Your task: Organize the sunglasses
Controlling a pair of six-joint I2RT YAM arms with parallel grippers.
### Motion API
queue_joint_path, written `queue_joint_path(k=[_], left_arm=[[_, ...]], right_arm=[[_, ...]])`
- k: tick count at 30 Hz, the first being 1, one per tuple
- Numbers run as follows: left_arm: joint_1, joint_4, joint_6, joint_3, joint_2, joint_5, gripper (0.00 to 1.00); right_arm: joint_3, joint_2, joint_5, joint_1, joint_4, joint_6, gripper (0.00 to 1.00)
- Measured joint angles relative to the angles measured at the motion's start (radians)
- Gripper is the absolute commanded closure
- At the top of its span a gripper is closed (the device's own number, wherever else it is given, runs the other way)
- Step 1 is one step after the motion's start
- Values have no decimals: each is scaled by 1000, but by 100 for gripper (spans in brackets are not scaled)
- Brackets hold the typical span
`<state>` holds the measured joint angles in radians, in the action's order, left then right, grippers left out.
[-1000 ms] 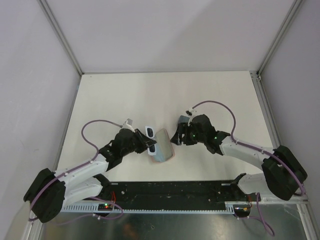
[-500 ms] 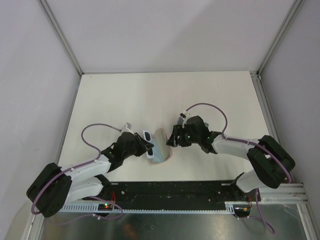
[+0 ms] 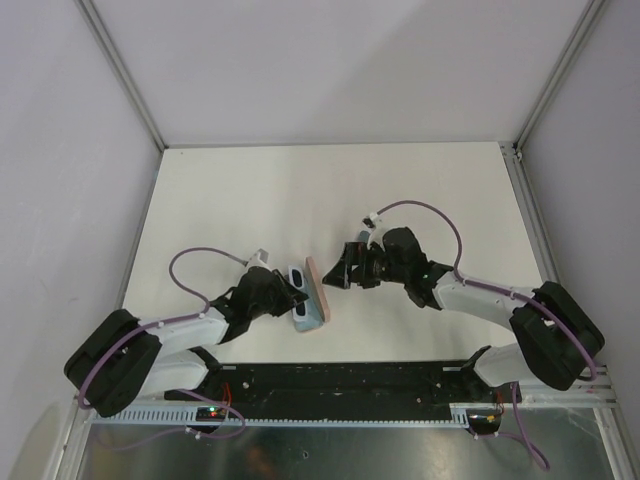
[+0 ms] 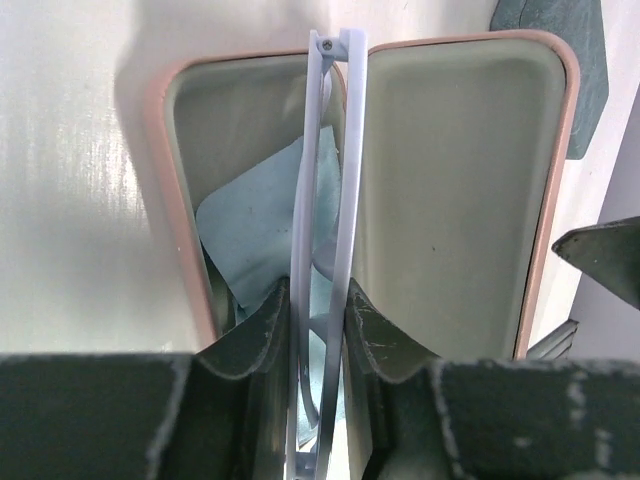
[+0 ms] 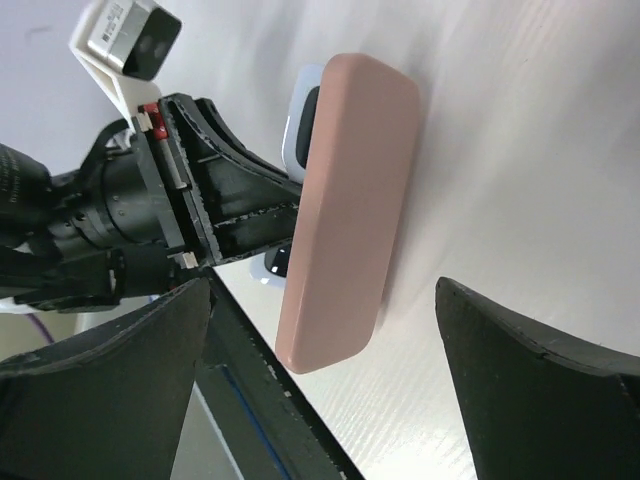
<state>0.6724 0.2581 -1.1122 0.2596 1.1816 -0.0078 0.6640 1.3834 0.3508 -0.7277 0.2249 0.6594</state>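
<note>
One pair of sunglasses (image 4: 322, 150), white-framed and folded flat, is pinched in the left claw (image 4: 318, 300), whose fingers are closed on the pale frame. The pair hangs in the mouth of an open pink case (image 4: 450, 200), between its two halves. A blue cloth (image 4: 255, 220) lies in one half beneath it. Whether the frame touches the lining cannot be told. The pair's long axis runs crosswise to the claw, in line with the long axis of the case, so it looks set to go in lengthwise.

Seen from above, the case stands on the counter (image 3: 330, 190) between the two claws, toward the near edge. The left claw is the nearer one, right at the case's open side. The right claw (image 3: 338, 275) faces the closed pink back of the case from the other side. Its fingers are spread wide and hold nothing, and it is near the shell but seemingly apart from it. In its own wrist view the case lies slanted across the gap between its fingers.

Left arm (image 3: 180, 330) reaches low and forward, angled toward the middle. Right arm (image 3: 480, 295) mirrors it, elbow bent, wrist pointed at the case. Judging from this, the coming move is a short lowering of the pair into the case and a release, with the right claw placed to steady or shut the shell.
</note>
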Motion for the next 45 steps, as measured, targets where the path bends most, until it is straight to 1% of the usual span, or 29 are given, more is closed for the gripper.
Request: queue_joint_path(k=[4,8,15,22,28,30,32,36,40,42,45], left_arm=[[0,22,19,0,21,16,91],[0,44,34,-4,30,32,92],[0,73,51,-12,31,49,92],[0,80,66,-19,31,56,93],[0,84,68,-19,35,61,93],[0,85,70,-19,36,63,93],[0,85,74,-19,36,64,93],[0,85,76,-19,36,65,93],[0,85,80,-19,36,72,91],[-2,85,85,-19,35,77,88],[-8,84,85,-19,31,89,81]], right_arm=[[-52,14,89,61,104,55,1],[-71,115,174,97,215,115,1],[-76,335,298,87,423,220,1],[-77,469,369,68,648,334,2],[-79,569,401,56,843,446,8],[-82,600,410,55,910,485,12],[-84,623,417,55,964,520,18],[-89,650,420,51,1014,567,27],[-94,653,422,50,1029,584,28],[-95,653,422,50,1029,584,28],[-98,649,420,50,1027,581,29]])
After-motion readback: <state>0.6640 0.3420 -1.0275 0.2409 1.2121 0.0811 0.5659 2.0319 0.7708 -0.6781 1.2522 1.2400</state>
